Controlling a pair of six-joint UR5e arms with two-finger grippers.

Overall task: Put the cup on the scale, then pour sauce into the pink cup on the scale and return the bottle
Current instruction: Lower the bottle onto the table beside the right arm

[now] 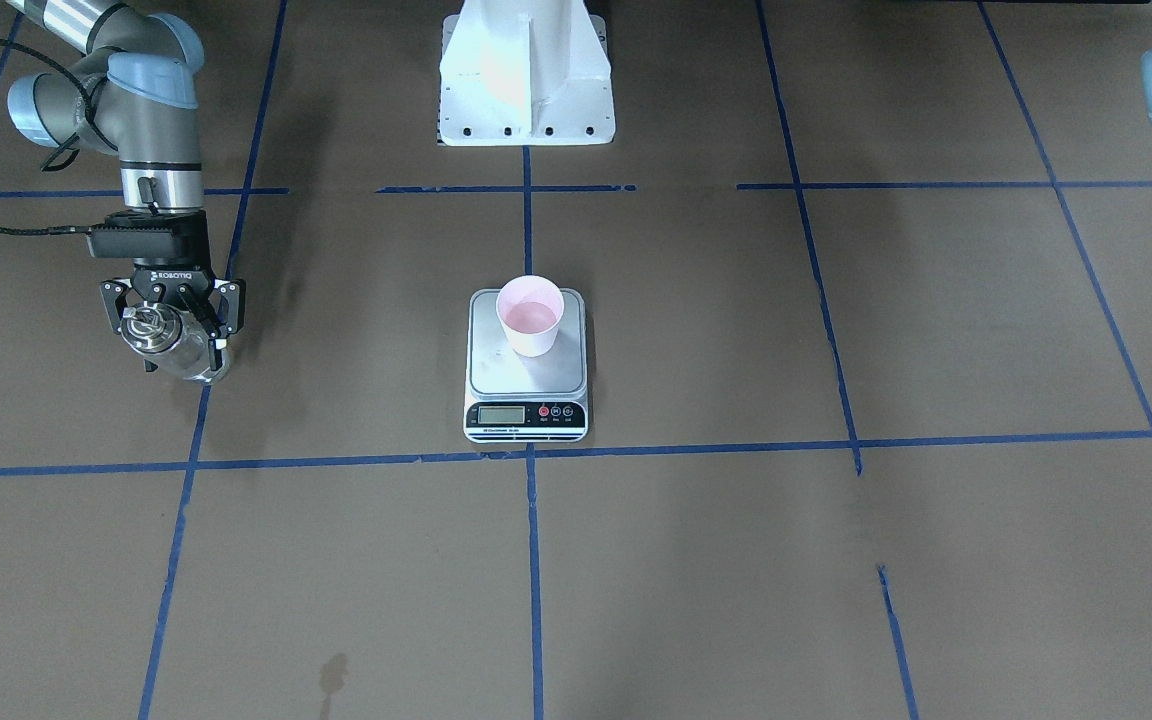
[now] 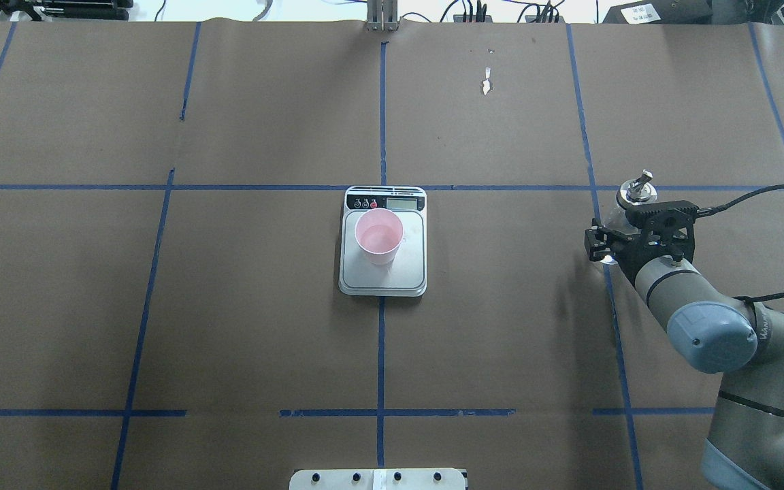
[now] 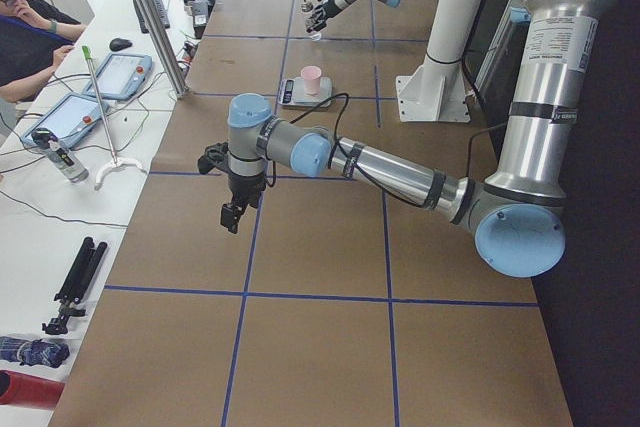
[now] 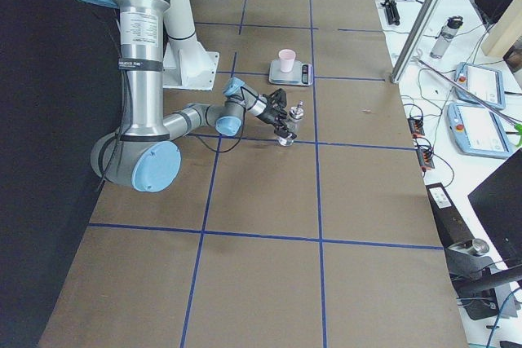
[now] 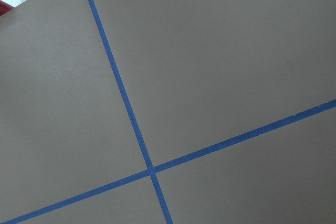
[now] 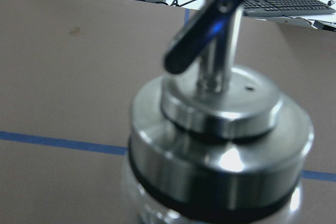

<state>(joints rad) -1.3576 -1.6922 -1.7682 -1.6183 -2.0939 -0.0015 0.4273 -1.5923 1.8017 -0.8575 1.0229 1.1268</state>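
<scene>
**Bottle (image 1: 168, 342) pinched in R gripper (image 1: 184, 352), cup (image 1: 530, 318) on scale (image 1: 536, 378)**

Bottle is far out on robot's right, well apart from scale, just beside a blue tape line (image 1: 198, 420). R gripper comes at it from the side, one finger each side of the glass body, clamped on it. Bottle approx upright, w/ silver cap + spout on top. R wrist cam is filled by the cap, blurry, w/ spout lever angled above it. Can't tell if base touches table (image 1: 736, 560) or hangs just over it. Liquid level in the glass not readable.

Cup stands upright approx mid-platform on scale, rim wider than base, narrower than platform. Inside shows a flat pink disc partway down; can't say for sure it's liquid. Scale lies at table centre on a tape line, w/ display (image 1: 499, 413) + buttons (image 1: 555, 411) on the operator side, away from robot base (image 1: 526, 90). Digits too small to read.

L gripper (image 3: 232, 215) hangs fingers-down over table near a tape crossing, well apart from scale + cup. Its fingers are spread wide. L wrist cam shows mostly table + crossing tape.
</scene>
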